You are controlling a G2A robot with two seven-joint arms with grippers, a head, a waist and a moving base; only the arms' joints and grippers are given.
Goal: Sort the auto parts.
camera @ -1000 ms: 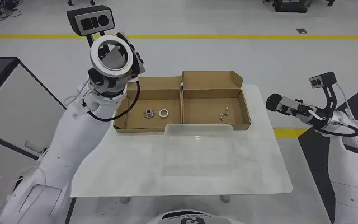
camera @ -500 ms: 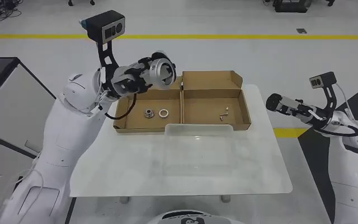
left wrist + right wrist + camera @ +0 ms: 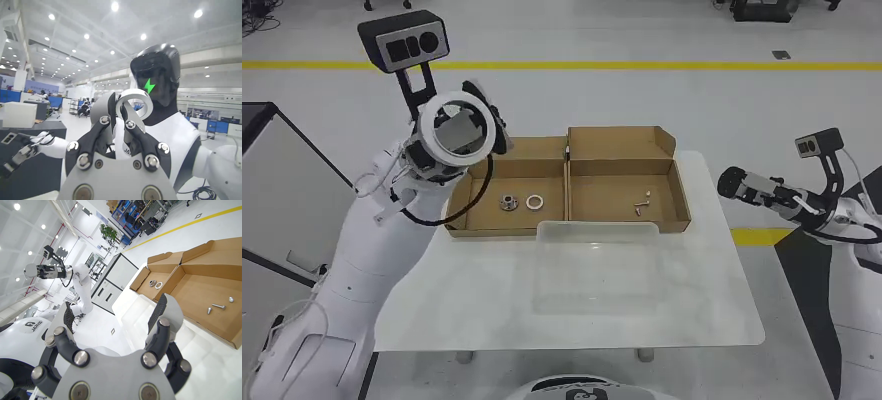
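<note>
My left gripper (image 3: 118, 108) is raised high above the table's far left corner, shut on the rim of a large metal ring (image 3: 135, 103). In the top view that ring (image 3: 457, 163) faces the camera, over the left cardboard box (image 3: 477, 205). A flange (image 3: 507, 202) and a washer (image 3: 534, 201) lie in that box. The right cardboard box (image 3: 672, 195) holds several bolts (image 3: 642, 205). My right gripper (image 3: 115, 306) stands open with nothing in it, off the table's right edge (image 3: 729, 183).
A clear plastic tray (image 3: 597, 265) sits on the white table (image 3: 692, 290) just in front of the two boxes. A grey cabinet (image 3: 282, 190) stands left of the table. In the right wrist view the bolts (image 3: 219, 307) and flange (image 3: 152, 282) show.
The left arm swung the ring right toward the boxes half a second ago, then turned back, so the ring faces the camera again, slightly lower and farther right. The right arm kept still.
</note>
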